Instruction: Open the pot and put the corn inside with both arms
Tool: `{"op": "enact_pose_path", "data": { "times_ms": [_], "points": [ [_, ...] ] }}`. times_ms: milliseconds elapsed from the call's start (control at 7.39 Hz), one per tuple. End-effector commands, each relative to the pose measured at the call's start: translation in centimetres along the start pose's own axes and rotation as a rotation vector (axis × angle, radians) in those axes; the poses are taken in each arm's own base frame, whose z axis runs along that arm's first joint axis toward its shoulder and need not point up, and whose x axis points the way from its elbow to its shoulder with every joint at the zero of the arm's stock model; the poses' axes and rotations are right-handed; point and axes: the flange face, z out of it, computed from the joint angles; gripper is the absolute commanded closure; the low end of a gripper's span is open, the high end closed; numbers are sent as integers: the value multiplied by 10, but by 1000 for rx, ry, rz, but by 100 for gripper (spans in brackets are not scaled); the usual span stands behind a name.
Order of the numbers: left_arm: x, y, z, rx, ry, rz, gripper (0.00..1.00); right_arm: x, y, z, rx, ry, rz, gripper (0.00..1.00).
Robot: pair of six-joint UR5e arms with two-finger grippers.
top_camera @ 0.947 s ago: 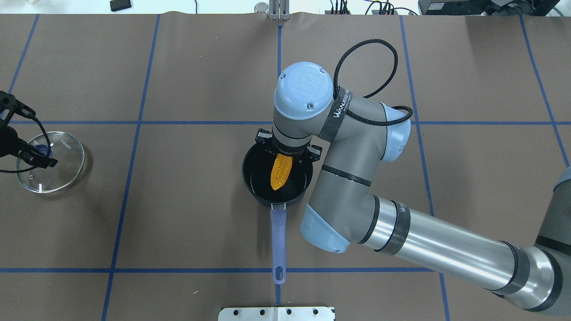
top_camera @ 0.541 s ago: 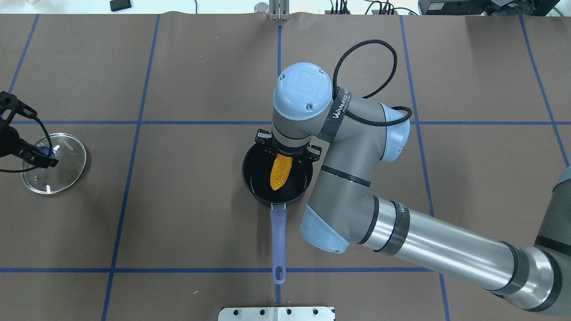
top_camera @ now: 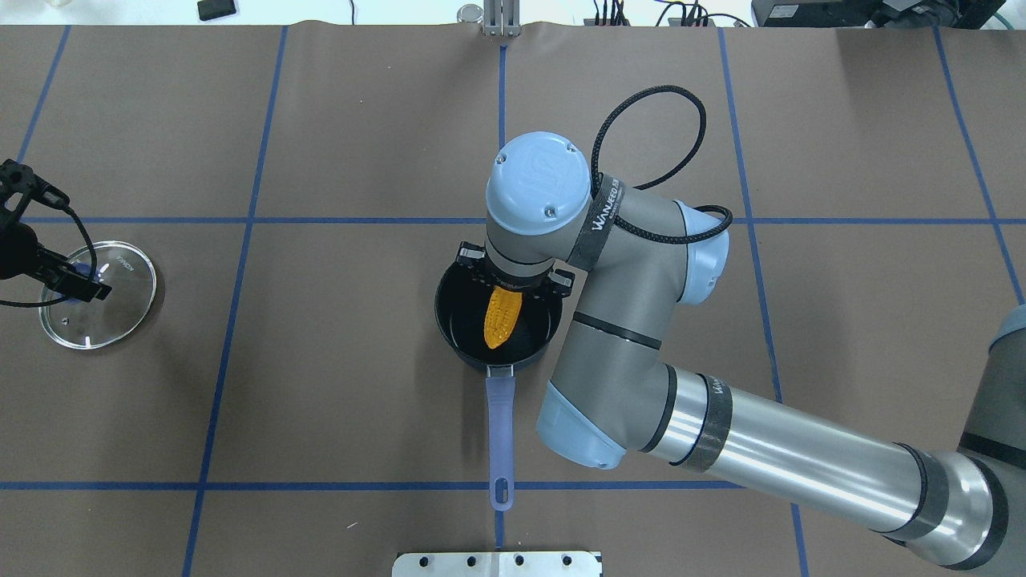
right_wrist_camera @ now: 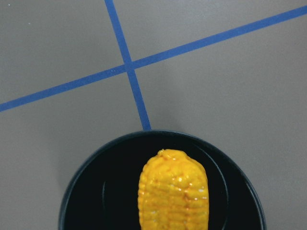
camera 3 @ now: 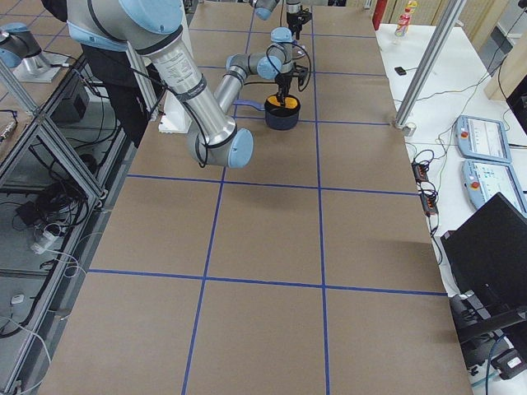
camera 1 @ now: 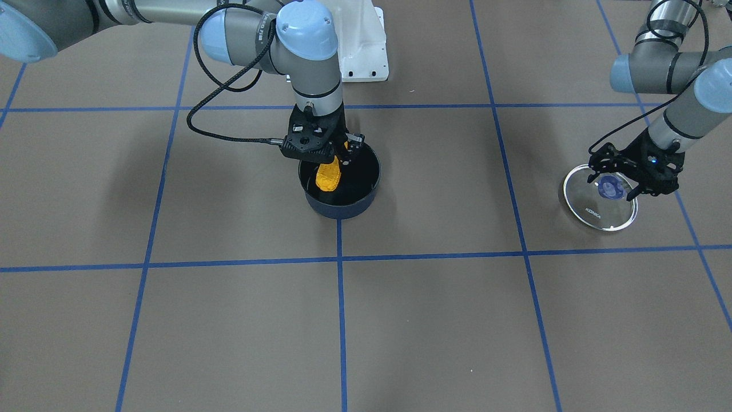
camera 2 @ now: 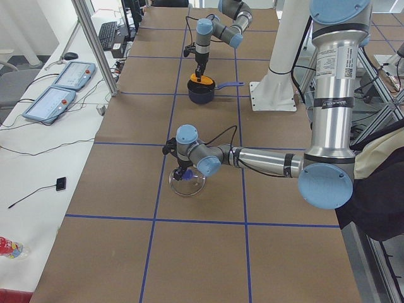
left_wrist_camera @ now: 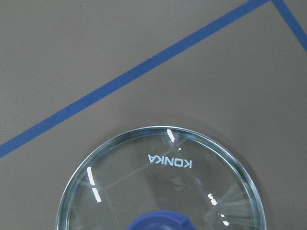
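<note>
The dark navy pot (top_camera: 446, 330) stands open mid-table, its purple-blue handle (top_camera: 500, 433) pointing to the near edge. My right gripper (camera 1: 330, 162) is shut on the orange-yellow corn (top_camera: 502, 317) and holds it roughly level inside the pot (camera 1: 337, 209). The right wrist view shows the corn (right_wrist_camera: 173, 191) over the black interior (right_wrist_camera: 96, 196). My left gripper (camera 1: 612, 186) is open over the purple knob of the glass lid (top_camera: 112, 314), far left. The lid (camera 1: 600, 213) lies low, at or just above the table.
The white base plate (top_camera: 497, 563) sits at the near edge. The right arm's black cable (top_camera: 649, 96) loops behind its wrist. The right forearm (top_camera: 769, 457) crosses the near right of the table. Blue tape lines grid the brown mat.
The right wrist has shifted slightly toward the near edge with the corn in the pot. The left gripper has opened wider over the lid.
</note>
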Motion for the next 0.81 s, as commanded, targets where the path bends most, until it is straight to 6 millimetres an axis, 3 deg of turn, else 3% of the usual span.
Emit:
{"op": "enact_pose_path", "data": {
  "times_ms": [0, 135, 271, 406, 677],
  "points": [
    [-7, -3, -16, 7, 55, -26, 5, 0, 2, 3, 43, -35, -22, 0],
    [-15, -4, -26, 14, 73, -43, 5, 2, -12, -4, 55, -40, -29, 0],
    [-31, -5, -41, 33, 74, -67, 6, 15, -40, -13, 71, -37, -56, 0],
    [-49, -15, -62, 41, 93, -119, 3, 46, -93, -24, 114, -29, -95, 0],
    [-92, -47, -106, 19, 59, -81, 3, 148, -210, -71, 53, -47, -165, 0]
  ]
}}
